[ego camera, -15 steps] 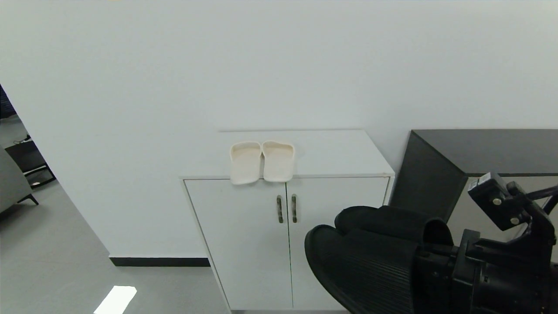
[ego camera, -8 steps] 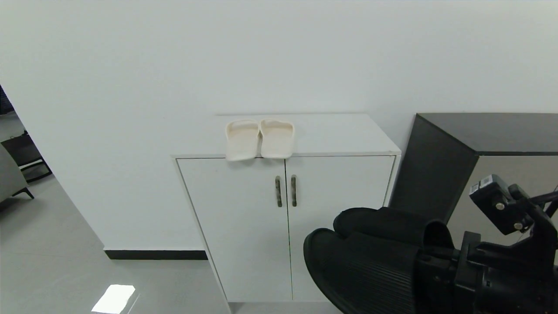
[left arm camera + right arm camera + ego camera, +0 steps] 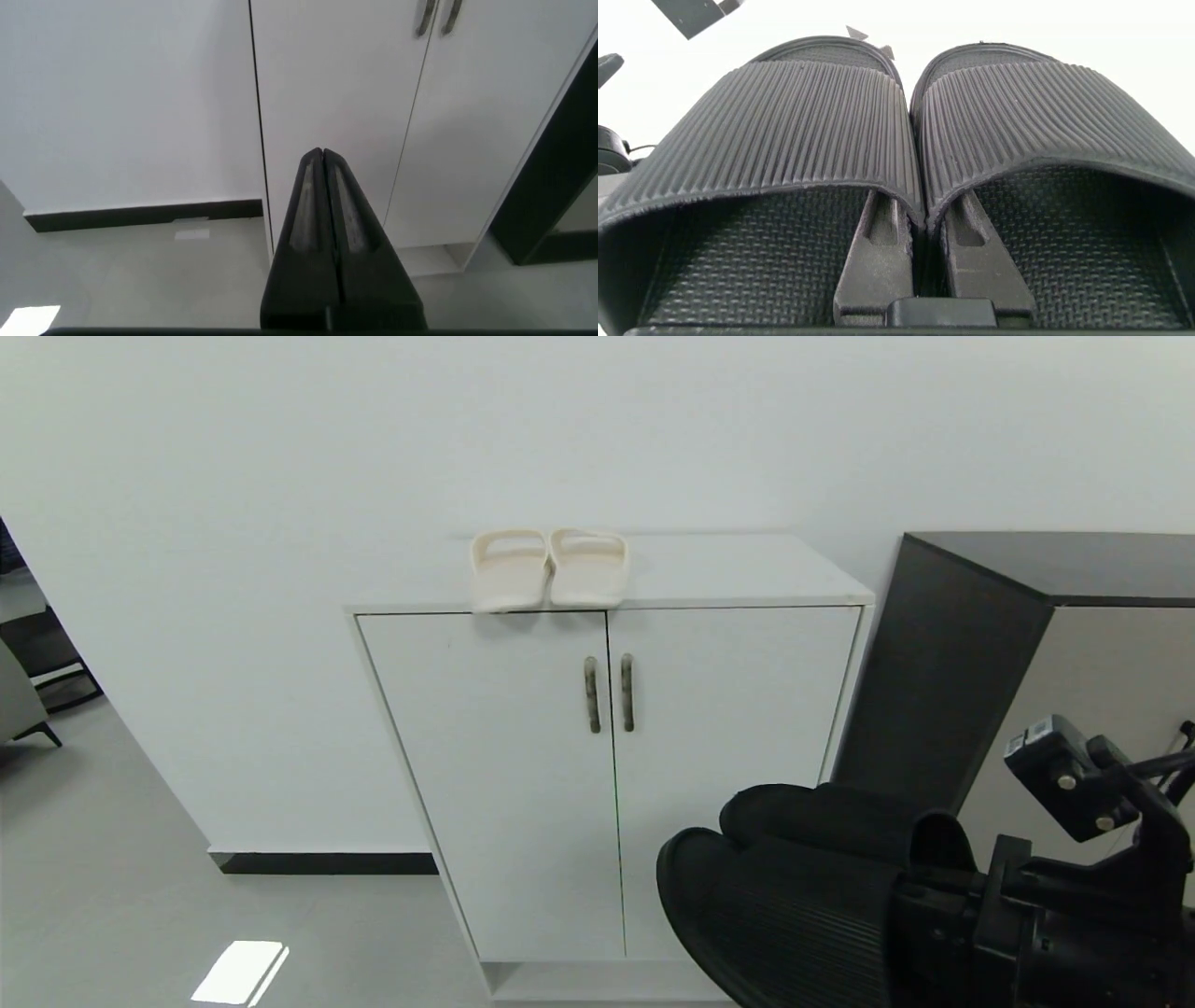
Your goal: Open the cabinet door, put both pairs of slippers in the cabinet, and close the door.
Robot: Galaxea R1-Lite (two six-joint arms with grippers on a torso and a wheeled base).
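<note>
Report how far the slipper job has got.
Done: nothing yet; the cabinet doors are shut. In hand: the right hand holds the black slippers. To do: open a door, stow that pair and the cream slippers lying on the cabinet top, close it. The left hand is shut, empty.

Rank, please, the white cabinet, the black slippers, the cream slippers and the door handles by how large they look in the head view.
1. white cabinet
2. black slippers, enlarged by nearness to the camera
3. cream slippers
4. door handles
</note>
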